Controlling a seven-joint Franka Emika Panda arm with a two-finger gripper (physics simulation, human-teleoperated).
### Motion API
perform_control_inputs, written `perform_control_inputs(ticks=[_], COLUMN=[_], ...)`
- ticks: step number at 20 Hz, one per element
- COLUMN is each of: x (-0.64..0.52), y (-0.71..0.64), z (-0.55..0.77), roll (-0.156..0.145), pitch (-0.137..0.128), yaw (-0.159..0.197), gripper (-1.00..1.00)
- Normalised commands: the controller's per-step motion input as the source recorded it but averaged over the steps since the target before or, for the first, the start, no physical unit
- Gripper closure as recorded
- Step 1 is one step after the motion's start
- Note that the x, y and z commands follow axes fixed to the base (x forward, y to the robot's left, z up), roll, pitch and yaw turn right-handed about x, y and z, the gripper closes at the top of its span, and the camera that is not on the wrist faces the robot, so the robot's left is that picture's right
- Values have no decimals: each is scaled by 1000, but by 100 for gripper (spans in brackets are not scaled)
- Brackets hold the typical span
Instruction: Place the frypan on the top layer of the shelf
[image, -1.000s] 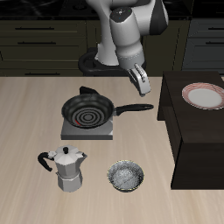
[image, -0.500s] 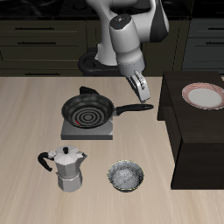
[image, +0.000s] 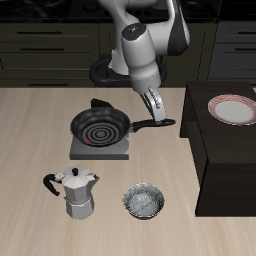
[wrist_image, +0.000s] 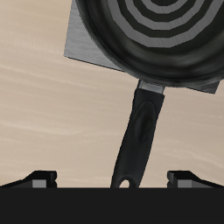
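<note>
The black frypan (image: 100, 126) sits on the grey square burner plate (image: 100, 148), its long handle (image: 155, 124) pointing toward the shelf (image: 225, 150), the big dark brown unit at the table's edge. My gripper (image: 155, 112) hangs just above the handle's outer end, fingers pointing down. In the wrist view the pan (wrist_image: 162, 39) and its handle (wrist_image: 140, 131) run straight between my two fingertips (wrist_image: 39, 178), which stand wide apart with nothing between them. The gripper is open.
A red-rimmed plate (image: 233, 109) lies on the shelf's flat top. A silver moka pot (image: 76, 191) and a small silver bowl (image: 143, 201) stand near the table's front edge. Dark drawer cabinets (image: 50, 45) line the back.
The gripper has moved down and toward the pan, from beside the shelf to just above the handle's end. The pan has not moved.
</note>
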Motion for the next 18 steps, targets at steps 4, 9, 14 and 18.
perform_control_inputs(ticks=[4,9,14,18], x=[70,-24,-77,-135], y=[-129,-177,-132,-74], z=[-111,-202,-218,-179], roll=[-29,-25,-22,-8], pitch=[9,36,18,24], yaw=[20,-39,-12,-10], gripper=[-100,-100,-100,-100])
